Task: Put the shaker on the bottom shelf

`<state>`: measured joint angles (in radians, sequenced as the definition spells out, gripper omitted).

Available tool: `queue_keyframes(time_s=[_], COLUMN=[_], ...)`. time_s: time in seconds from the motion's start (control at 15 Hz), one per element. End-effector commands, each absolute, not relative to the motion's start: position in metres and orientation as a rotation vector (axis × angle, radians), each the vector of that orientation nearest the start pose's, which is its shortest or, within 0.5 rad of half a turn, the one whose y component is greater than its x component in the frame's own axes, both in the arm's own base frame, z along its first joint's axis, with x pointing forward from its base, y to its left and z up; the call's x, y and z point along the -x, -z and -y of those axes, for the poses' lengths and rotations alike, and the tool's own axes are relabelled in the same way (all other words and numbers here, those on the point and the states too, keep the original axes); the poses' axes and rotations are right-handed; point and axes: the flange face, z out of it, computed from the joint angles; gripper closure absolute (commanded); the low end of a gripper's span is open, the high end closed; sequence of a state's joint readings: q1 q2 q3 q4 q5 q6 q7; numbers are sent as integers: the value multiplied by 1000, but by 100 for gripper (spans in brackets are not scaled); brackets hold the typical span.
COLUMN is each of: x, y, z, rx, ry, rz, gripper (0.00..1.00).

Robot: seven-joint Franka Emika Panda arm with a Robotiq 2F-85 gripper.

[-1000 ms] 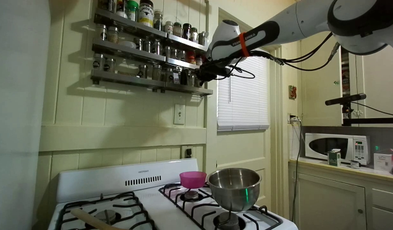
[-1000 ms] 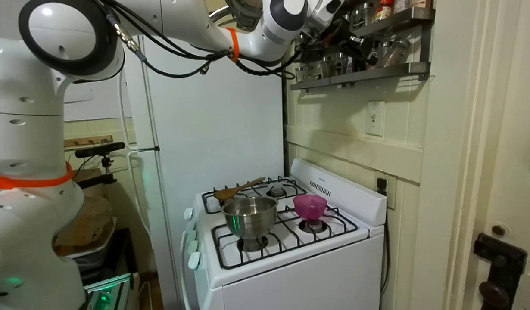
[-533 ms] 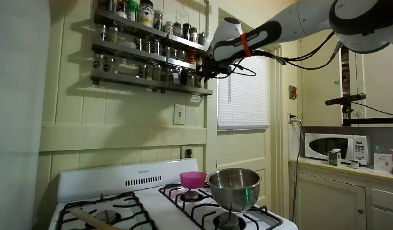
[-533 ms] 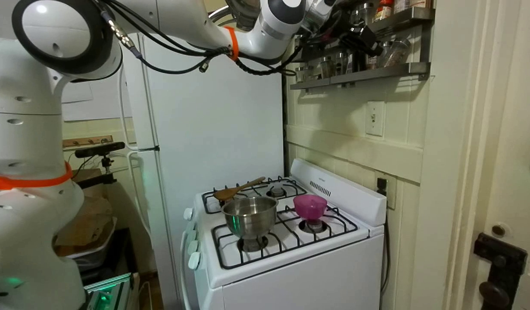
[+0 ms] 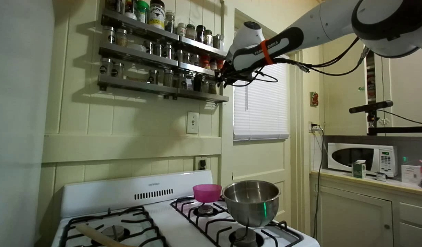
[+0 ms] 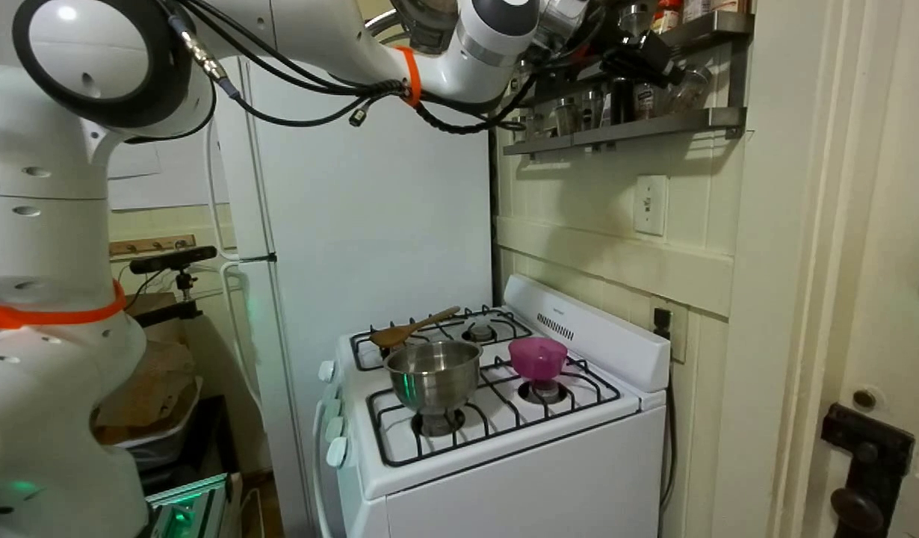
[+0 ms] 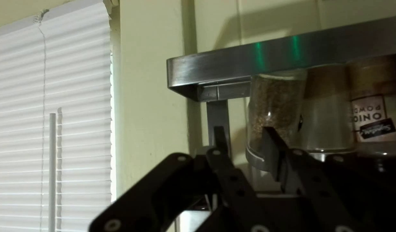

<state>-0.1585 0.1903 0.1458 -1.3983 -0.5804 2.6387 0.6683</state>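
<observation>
The shaker [image 7: 275, 106], a clear glass cylinder with brown granular contents and a grey metallic cap: on the bottom shelf [image 5: 202, 96], a narrow metal ledge with a silvery front rail, last in its row at the end near the white window blind [image 5: 260, 109]. In an exterior view the shaker [image 6: 689, 91] leans to one side; cannot tell whether its base sits flat. Next to it in the wrist view, which stands upside down: a clear cylindrical jar [image 7: 326, 119], then an onion-labelled jar [image 7: 367, 116].

The tool [image 7: 244, 138], black, two-fingered, on the white robot arm [image 5: 247, 56]: released, fingers [image 7: 221, 139] parted, just beside the shaker. One finger overlaps the shaker in the wrist view; cannot tell whether they touch.

On the table [image 5: 176, 230], a white stove top: translucent pink bowl [image 6: 538, 360] near the back edge; round steel pot [image 6: 433, 385] near the front corner farther from the white refrigerator [image 6: 377, 209]; brown wooden spoon [image 6: 391, 338] toward the refrigerator-side edge.
</observation>
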Motion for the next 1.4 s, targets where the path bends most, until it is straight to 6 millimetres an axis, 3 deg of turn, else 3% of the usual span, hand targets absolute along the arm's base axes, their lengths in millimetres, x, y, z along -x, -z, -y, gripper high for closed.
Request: queue_keyframes(time_s=[0.0,0.13,0.33,0.67,0.87,1.07,1.2,1.27,1.33], x=[-670,-674,-679,-685,-689,-693,-695,-696,-696], y=[-715,-710,-704,-698,-696,-691,-688,-687,-687], z=[12,13,13,14,13,14,15,15,16], rx=[2688,2670,2642,2603,2581,2580,2579,2576,2573], ry=[1787,1794,1795,1803,1812,1801,1800,1803,1806], rz=[-432,-409,-373,-322,-272,-249,-234,-226,-225], gripper=[55,37,30,48,46,36,37,39,63])
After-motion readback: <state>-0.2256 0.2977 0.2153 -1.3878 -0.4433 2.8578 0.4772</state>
